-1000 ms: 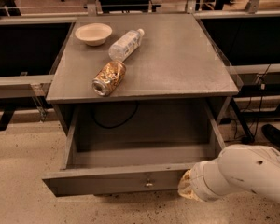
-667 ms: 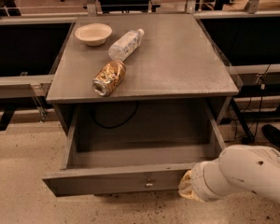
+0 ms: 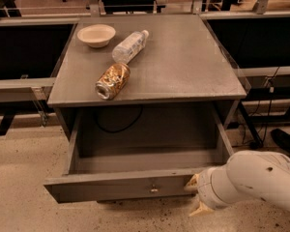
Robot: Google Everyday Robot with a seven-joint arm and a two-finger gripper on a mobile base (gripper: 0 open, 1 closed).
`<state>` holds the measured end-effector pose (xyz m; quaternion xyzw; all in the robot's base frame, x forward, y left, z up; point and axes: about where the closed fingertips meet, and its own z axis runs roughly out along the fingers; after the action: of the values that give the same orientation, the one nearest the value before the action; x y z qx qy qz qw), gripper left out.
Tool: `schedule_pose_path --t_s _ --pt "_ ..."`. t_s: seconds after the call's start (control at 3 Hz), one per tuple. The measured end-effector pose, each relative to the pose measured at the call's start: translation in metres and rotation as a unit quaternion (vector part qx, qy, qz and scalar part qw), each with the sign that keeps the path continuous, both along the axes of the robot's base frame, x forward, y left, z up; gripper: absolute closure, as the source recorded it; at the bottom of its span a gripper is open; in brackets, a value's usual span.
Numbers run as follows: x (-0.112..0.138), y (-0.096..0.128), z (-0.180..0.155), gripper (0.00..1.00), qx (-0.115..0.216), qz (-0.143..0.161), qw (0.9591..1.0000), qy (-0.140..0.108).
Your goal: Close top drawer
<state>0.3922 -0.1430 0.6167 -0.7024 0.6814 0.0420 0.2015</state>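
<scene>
The top drawer (image 3: 121, 187) is pulled far out of the grey cabinet; its inside looks empty. Its long flat front faces me, with a small brass knob (image 3: 154, 189) at the centre. My gripper (image 3: 195, 195) is at the right end of the drawer front, at the end of my white arm (image 3: 251, 180) coming in from the lower right. One pale fingertip (image 3: 191, 182) lies against the drawer front, another sits lower. The lower drawers are hidden below the open one.
On the cabinet top (image 3: 183, 62) lie a beige bowl (image 3: 96, 34), a clear plastic bottle (image 3: 129, 46) on its side and a gold can (image 3: 112, 80) on its side. A dark cable (image 3: 117, 126) hangs inside the cabinet back. Dark benches flank the cabinet.
</scene>
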Motion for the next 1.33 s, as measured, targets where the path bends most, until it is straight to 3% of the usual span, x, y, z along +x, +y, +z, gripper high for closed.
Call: schedule_pose_path --t_s 0.33,0.67,1.0,1.33 --pt "0.0 0.0 0.0 0.0 0.0 0.0 1.0 0.0" --pt "0.0 0.0 0.0 0.0 0.0 0.0 1.0 0.0" --pt "0.0 0.004 -0.001 0.18 0.009 0.023 0.9997 0.004" --pt "0.021 0.013 -0.004 0.41 0.039 0.058 0.9976 0.004"
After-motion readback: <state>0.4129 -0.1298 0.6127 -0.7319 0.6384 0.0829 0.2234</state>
